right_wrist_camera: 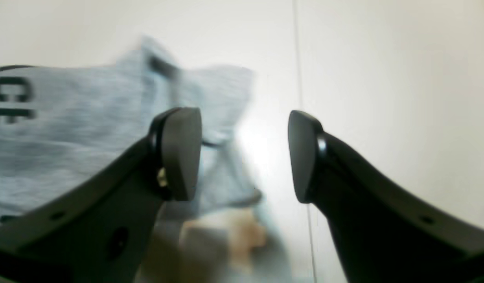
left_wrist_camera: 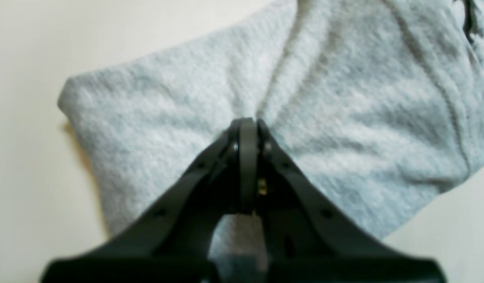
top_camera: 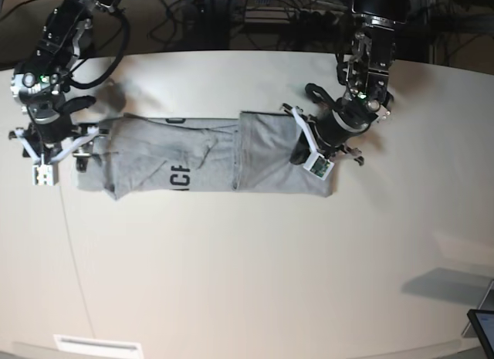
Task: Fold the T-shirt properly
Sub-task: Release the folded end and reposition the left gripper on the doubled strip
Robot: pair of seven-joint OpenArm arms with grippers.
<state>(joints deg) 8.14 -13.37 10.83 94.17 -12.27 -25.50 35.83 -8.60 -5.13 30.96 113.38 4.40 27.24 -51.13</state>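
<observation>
A cream table carries the heather-grey T-shirt, folded into a long strip across its far half. The left gripper is pinched together on a ridge of fuzzy knit at the strip's folded end. The right gripper hangs with jaws wide apart, holding nothing, by the other end with its black lettering.
</observation>
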